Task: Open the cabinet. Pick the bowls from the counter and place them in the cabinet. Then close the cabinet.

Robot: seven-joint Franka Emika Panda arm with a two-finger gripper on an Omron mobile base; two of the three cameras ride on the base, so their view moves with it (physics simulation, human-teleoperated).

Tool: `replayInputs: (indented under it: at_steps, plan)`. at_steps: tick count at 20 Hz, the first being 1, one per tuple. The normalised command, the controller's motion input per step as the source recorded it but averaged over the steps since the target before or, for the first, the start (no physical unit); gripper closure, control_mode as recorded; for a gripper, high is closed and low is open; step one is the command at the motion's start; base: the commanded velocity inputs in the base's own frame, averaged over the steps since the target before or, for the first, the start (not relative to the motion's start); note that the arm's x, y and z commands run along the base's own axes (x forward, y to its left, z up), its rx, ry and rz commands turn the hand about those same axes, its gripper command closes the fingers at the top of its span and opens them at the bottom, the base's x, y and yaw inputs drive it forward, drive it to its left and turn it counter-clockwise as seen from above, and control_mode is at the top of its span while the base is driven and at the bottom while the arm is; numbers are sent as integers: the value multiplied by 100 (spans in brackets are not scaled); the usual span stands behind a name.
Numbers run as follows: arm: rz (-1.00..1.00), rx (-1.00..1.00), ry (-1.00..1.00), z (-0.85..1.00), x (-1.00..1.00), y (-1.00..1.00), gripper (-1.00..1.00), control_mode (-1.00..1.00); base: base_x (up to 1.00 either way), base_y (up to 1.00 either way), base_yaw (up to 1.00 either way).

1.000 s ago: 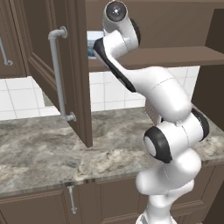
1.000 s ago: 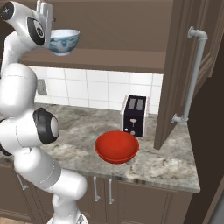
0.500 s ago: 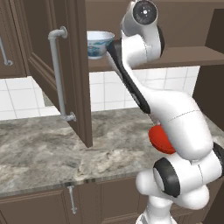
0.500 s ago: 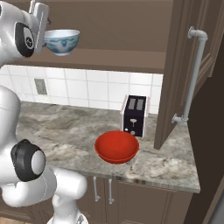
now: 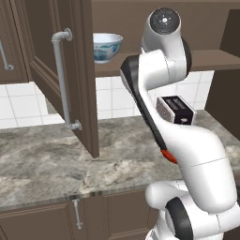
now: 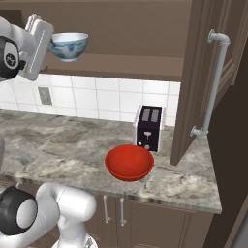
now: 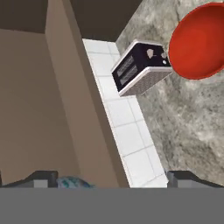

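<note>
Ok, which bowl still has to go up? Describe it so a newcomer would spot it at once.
Start at the marbled stone counter under the open wall cabinet. Near its front edge, just in front of the black toaster, sits the red bowl. It is plain glossy red, unlike the blue-patterned white bowl already up on the cabinet shelf.

Grey-brown marbled worktop (image 6: 63, 145) with thick edge, red bowl (image 6: 129, 162) near its front, black toaster (image 6: 149, 128) just behind it by the tiled wall, brown cabinet shelf (image 6: 131, 65) above, blue-patterned white bowl (image 6: 69, 45) on it
</note>
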Motion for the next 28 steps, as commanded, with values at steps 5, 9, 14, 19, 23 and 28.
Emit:
replayInputs:
  at_steps: [5, 9, 14, 19, 23, 28]
  plan:
    - [-29, 5, 14, -40, -49, -16, -100, -100, 0, 0, 0]
    - [-21, 19, 6, -40, -47, -36, -100, -100, 0, 0, 0]
    - [-9, 16, 12, -45, -37, -36, -100, -100, 0, 0, 0]
    - [0, 11, 6, -56, -38, -15, -100, -100, 0, 0, 0]
    - [-2, 5, 13, -55, -30, -5, -100, -100, 0, 0, 0]
    - [-7, 4, 18, -58, -24, 0, -100, -100, 0, 0, 0]
